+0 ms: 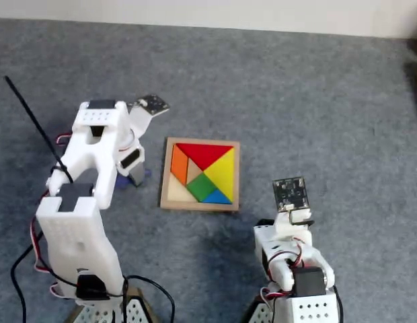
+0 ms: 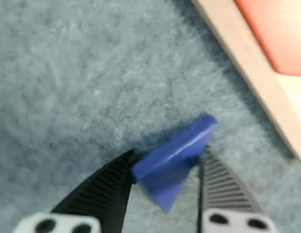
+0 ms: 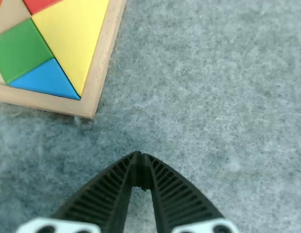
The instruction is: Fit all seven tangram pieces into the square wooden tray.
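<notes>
Five coloured pieces, red (image 1: pixel 205 155), yellow (image 1: pixel 224 173), orange (image 1: pixel 178 168), green (image 1: pixel 203 185) and light blue (image 1: pixel 218 197), lay in the tray (image 1: pixel 165 176), which showed bare wood in the corner nearest the left arm. One dark blue piece (image 2: pixel 172 158) was outside the tray, just beside its edge, tilted and gripped between the left gripper's (image 2: pixel 167 155) fingers over the grey carpet (image 1: pixel 316 101). Off the tray's corner by the light blue piece, the right gripper (image 3: pixel 141 160) hung with fingers closed on nothing.
</notes>
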